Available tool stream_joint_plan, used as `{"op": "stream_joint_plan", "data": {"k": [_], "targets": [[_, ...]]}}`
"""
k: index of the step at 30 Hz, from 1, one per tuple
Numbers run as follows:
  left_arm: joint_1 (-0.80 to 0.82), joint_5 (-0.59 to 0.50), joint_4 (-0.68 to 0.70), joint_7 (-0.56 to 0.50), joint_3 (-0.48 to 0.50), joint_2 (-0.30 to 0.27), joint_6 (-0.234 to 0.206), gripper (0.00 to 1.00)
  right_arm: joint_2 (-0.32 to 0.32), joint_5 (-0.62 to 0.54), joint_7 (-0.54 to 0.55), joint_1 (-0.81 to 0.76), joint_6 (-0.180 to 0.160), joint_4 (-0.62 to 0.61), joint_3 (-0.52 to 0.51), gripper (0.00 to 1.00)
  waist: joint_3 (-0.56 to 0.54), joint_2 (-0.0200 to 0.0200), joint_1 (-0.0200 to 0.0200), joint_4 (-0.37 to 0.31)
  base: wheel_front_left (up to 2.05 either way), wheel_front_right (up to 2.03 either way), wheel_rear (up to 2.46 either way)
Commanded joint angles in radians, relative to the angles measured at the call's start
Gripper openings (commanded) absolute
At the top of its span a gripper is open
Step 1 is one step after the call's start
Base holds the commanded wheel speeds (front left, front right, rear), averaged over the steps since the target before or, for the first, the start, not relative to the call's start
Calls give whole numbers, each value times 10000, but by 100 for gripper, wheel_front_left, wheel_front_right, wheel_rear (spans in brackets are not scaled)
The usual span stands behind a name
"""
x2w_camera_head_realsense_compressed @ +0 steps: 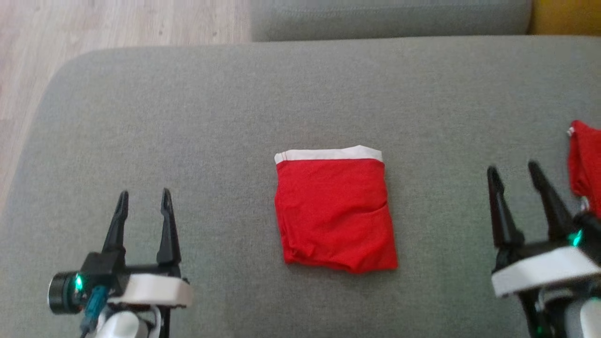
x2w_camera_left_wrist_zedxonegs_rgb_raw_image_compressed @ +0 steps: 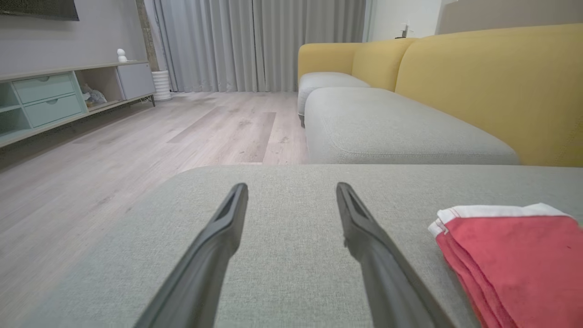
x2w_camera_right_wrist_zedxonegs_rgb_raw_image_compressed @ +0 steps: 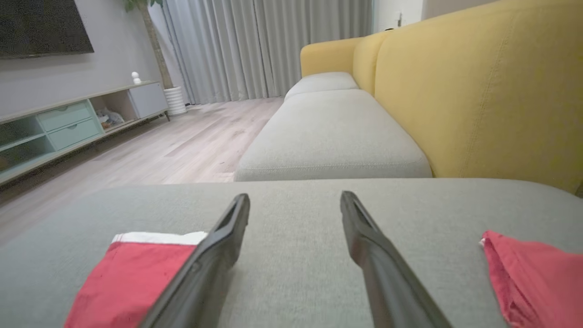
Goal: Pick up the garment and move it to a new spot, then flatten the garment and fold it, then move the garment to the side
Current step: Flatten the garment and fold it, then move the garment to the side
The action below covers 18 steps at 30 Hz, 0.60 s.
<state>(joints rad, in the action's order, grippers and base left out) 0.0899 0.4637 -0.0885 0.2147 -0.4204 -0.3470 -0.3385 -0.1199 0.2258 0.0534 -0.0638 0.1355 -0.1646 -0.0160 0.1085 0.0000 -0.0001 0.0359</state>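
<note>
On the grey cushion [x2w_camera_head_realsense_compressed: 235, 94] the folded red garment [x2w_camera_head_realsense_compressed: 335, 216] lies flat, white waistband [x2w_camera_head_realsense_compressed: 328, 154] on its far edge, between the left gripper [x2w_camera_head_realsense_compressed: 143, 199] and the seemingly slightly nearer right gripper [x2w_camera_head_realsense_compressed: 514, 171], both parted and empty.

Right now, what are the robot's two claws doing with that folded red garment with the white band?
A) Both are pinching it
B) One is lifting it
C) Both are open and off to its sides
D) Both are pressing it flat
C: the folded red garment lies on the grey cushion, while the left gripper and right gripper stand open, apart from it.
</note>
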Motion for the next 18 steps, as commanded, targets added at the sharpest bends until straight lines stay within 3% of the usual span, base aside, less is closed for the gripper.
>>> {"op": "stream_joint_plan", "data": {"k": [1, 7, 18], "targets": [[145, -68, 354, -44, 401, -356, -62, 100, 47, -67, 74, 14, -48, -482, 191, 100, -177, 0, 1, -81, 0, 0, 0], [-404, -48, 703, -497, 224, -686, -50, 100, 282, -168, 431, -926, -48, -776, 242, 100, -644, 0, 1, -183, 0, 0, 0], [-1153, 74, 915, -763, 73, -798, -237, 100, 481, -372, 748, -1584, -48, -1222, 194, 100, -1160, 0, 1, -238, 0, 0, 0]]}}
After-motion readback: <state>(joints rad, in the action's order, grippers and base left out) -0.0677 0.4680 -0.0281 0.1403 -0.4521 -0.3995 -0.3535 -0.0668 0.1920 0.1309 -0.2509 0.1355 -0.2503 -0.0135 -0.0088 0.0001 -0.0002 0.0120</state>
